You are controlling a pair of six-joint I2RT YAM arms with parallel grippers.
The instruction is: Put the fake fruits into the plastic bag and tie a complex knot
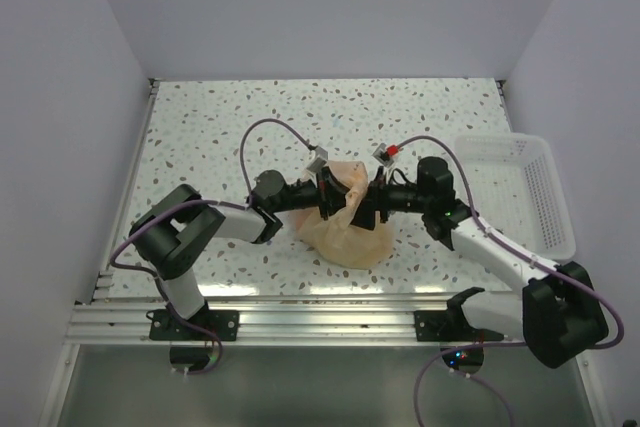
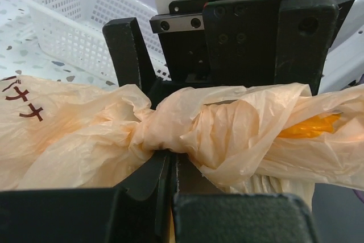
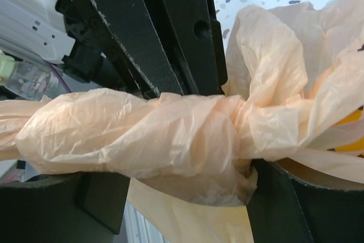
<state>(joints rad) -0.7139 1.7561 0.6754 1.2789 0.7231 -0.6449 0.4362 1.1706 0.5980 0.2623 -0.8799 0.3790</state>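
Observation:
The plastic bag (image 1: 345, 227), pale peach-orange and bulging, lies on the table between both arms. Its handles are twisted into a knot (image 2: 152, 124), which appears in the right wrist view as knot (image 3: 230, 120). My left gripper (image 2: 169, 162) is shut on the handle plastic just below the knot. My right gripper (image 3: 170, 200) faces it from the other side, open, with the twisted handle strand lying loosely across the gap between its fingers. The fake fruits are hidden inside the bag; only a yellow patch (image 2: 310, 126) shows through the plastic.
A white perforated basket (image 1: 520, 187) stands at the right edge of the speckled table (image 1: 220, 117), close behind the right arm. The grippers (image 1: 350, 202) nearly touch above the bag. Side walls enclose the table.

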